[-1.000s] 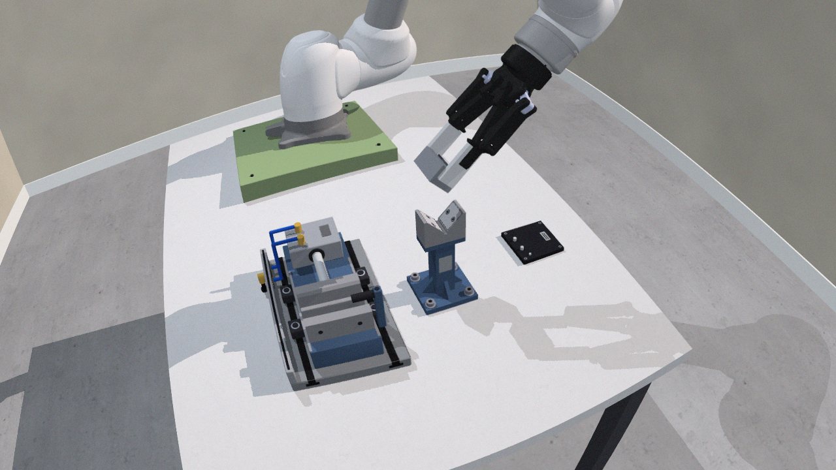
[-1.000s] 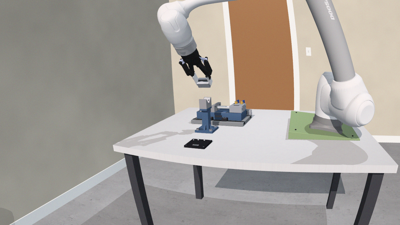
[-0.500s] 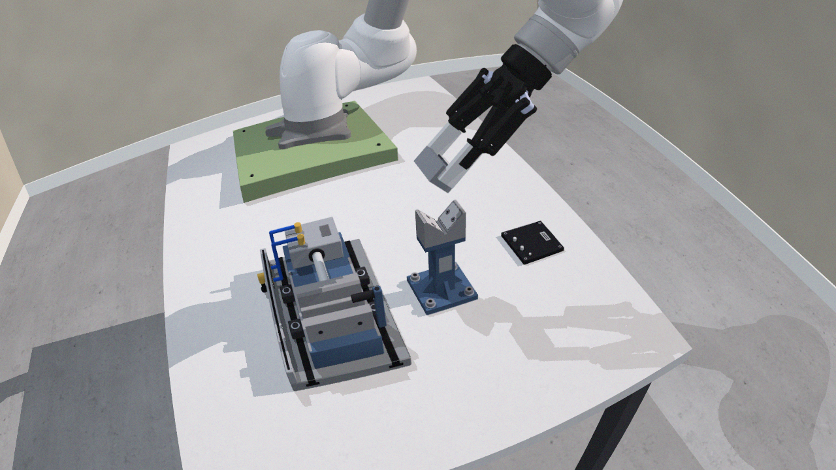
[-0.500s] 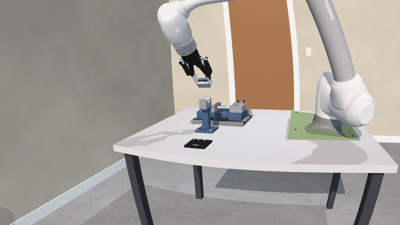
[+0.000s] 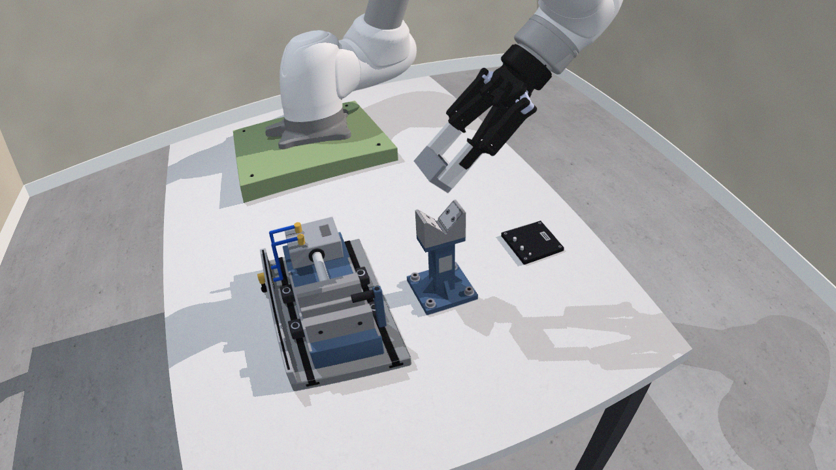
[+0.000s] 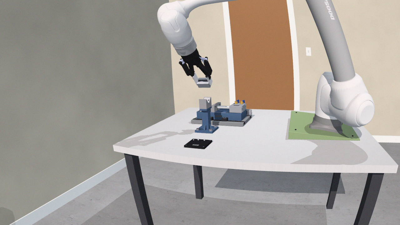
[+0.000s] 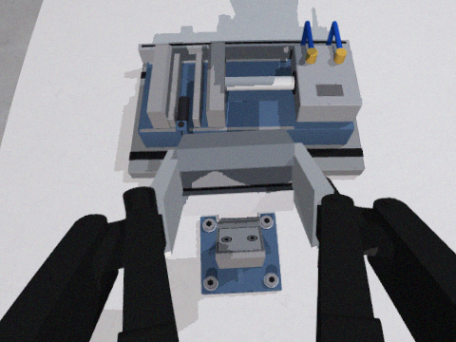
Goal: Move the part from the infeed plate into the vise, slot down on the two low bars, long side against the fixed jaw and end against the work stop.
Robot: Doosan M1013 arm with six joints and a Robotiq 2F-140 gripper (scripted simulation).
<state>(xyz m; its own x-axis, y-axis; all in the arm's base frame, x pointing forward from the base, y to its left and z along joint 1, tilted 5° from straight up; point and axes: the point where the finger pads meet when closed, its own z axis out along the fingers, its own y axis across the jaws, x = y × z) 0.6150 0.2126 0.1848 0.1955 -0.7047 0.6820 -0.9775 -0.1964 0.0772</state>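
My gripper (image 5: 460,147) (image 6: 202,78) (image 7: 236,168) is shut on the part (image 5: 431,162) (image 6: 203,82) (image 7: 235,155), a grey block, and holds it tilted in the air above and behind the V-block (image 5: 441,224) (image 6: 205,102) (image 7: 239,249). The part's slot opens toward my palm. The black infeed plate (image 5: 531,241) (image 6: 197,143) lies bare to the right of the V-block. The vise (image 5: 327,303) (image 6: 229,113) (image 7: 254,102) stands open left of the V-block, with the air cylinder (image 5: 318,236) (image 7: 326,91) at its back end, the fixed jaw (image 5: 341,327) at its front end and the black work stop (image 5: 362,297) on its right side.
The arm's base stands on a green plate (image 5: 315,157) (image 6: 299,130) at the back of the white table (image 5: 526,350) (image 6: 251,145). The table's front right corner and edge lie beyond the infeed plate.
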